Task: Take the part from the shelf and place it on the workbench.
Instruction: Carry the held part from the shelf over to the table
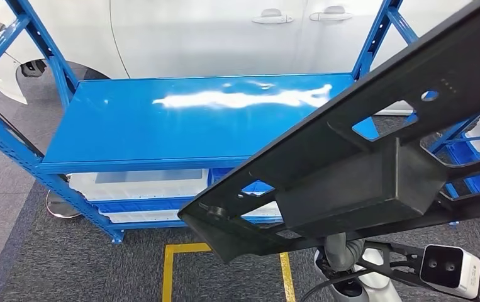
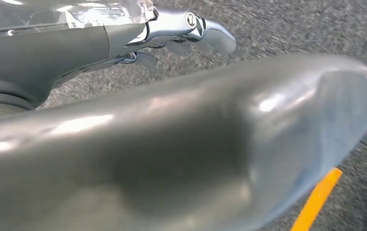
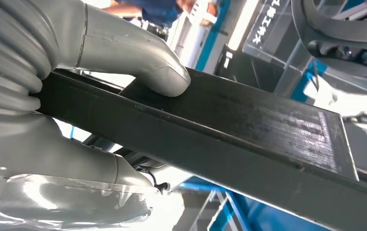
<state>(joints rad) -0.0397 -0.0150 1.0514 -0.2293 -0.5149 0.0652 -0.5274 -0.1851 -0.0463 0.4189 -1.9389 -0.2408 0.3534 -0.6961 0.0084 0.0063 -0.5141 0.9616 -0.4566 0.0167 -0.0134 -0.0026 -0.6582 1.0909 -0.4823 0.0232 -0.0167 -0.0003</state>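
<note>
The long black plastic frame part with cut-out openings point(image 1: 375, 157) slanted across in front of the blue metal shelf point(image 1: 180, 119), off its boards. My right hand point(image 3: 51, 96) clasped it, thumb pressed on its flat face. My left hand point(image 2: 171, 144) hung over grey carpet; its grip I could not tell.

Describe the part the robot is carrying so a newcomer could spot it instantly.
In front of the blue shelf, crossing the head view diagonally, is the black part, gripped by the right hand. It is a long flat bar with cut-out holes and a boxy block.
</note>
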